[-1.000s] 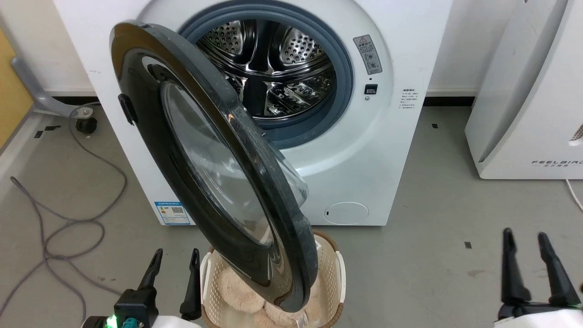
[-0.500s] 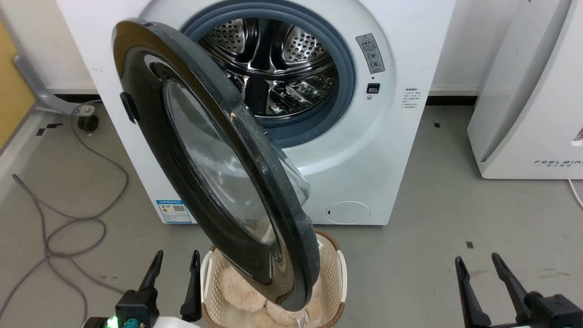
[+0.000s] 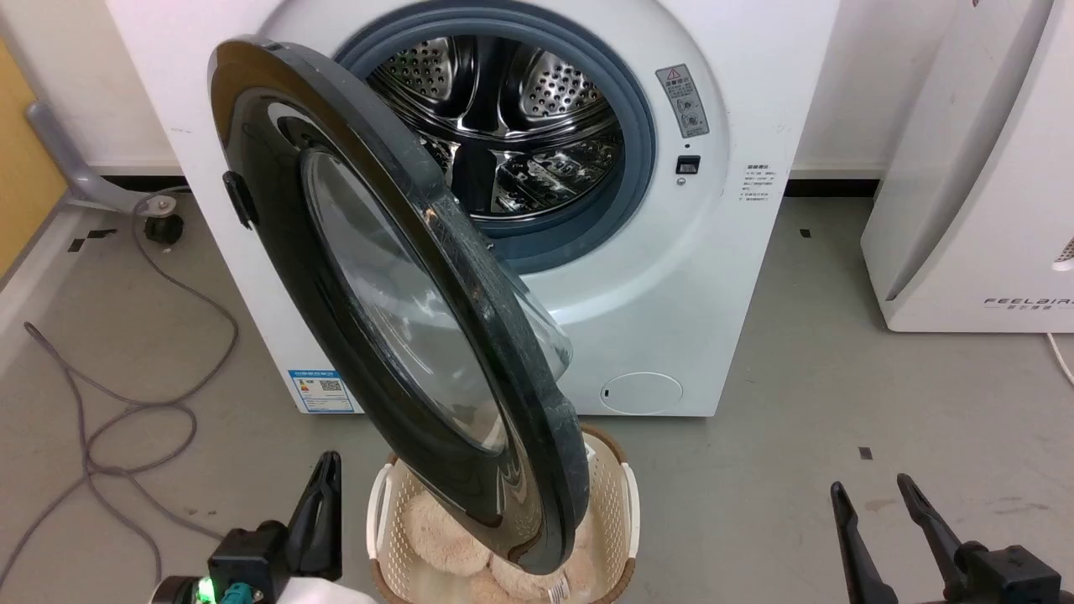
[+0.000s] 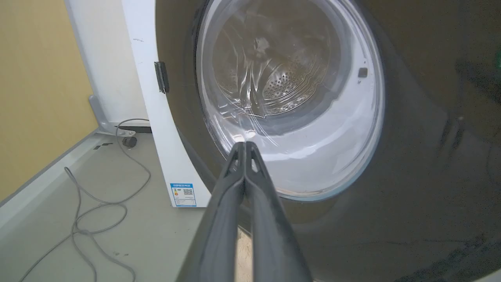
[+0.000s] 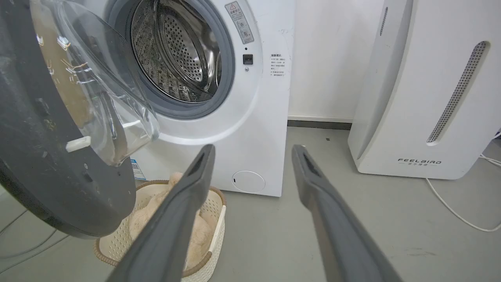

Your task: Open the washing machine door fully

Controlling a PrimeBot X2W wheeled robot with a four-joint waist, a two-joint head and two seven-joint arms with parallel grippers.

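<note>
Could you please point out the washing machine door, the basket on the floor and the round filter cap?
washing machine door (image 3: 394, 310), head view, on its glass window.
basket (image 3: 631, 503), head view, on its right rim.
round filter cap (image 3: 642, 392), head view, on its centre.

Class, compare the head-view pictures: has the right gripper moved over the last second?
Yes. The right gripper shifted left and down the head view: its tips now sit below the black floor mark, not right of it.

Washing machine door (image 3: 394, 310) half open
</note>
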